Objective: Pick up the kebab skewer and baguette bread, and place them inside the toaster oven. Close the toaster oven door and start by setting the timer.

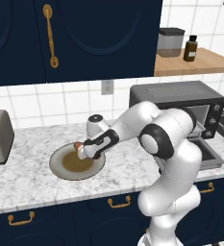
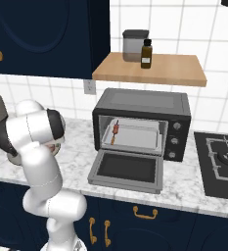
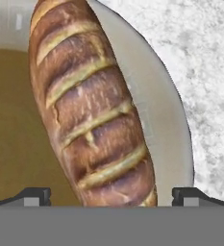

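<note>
Skewer [image 2: 115,131] already on the rack inside the toaster oven [image 2: 142,125], door [image 2: 127,170] down. Baguette [image 3: 92,105] on the plate [image 1: 60,172] left of the oven, between the spread tool [image 3: 111,194] tips, ungrasped. Loading, closing, timer remain.

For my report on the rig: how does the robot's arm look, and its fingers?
The arm is glossy white with rounded, tube-like segments and dark grey bands at the joints. No cables or markings are visible. The gripper ends in two small dark fingers with blocky tips.
</note>
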Motion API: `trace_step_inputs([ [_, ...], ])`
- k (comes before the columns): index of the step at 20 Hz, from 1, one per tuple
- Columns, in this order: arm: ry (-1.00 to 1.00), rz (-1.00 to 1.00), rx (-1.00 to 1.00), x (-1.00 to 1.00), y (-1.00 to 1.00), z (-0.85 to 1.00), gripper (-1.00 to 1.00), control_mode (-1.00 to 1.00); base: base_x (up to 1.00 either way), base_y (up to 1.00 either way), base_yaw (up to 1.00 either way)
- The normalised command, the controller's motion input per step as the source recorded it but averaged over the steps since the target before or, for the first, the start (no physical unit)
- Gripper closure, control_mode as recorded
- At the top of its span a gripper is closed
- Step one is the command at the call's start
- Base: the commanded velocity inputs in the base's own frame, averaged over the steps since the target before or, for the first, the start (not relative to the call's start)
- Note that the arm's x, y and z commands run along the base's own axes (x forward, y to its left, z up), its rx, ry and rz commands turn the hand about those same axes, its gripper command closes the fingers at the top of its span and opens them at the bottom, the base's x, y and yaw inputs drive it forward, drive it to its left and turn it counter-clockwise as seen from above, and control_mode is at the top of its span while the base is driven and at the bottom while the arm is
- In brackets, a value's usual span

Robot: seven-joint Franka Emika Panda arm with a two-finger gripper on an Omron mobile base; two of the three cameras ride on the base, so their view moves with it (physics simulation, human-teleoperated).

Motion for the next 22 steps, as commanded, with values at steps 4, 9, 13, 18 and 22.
trace_step_inputs([
  [4, 0.01, 0.0, 0.0, 0.04, 0.0, -0.09, -1.0, -1.0, 0.0, 0.0, 0.0],
  [9, 0.03, 0.0, 0.0, 0.0, 0.0, -0.14, 1.0, -1.0, 0.0, 0.0, 0.0],
  [13, 0.04, 0.0, -0.01, 0.0, 0.0, -0.06, 1.0, -1.0, 0.0, 0.0, 0.0],
  [18, 0.0, 0.0, 0.0, -0.08, -0.17, 0.04, 1.0, -1.0, 0.0, 0.0, 0.0],
  [22, 0.0, -0.02, 0.0, -0.49, -0.32, 0.7, 1.0, -1.0, 0.0, 0.0, 0.0],
])
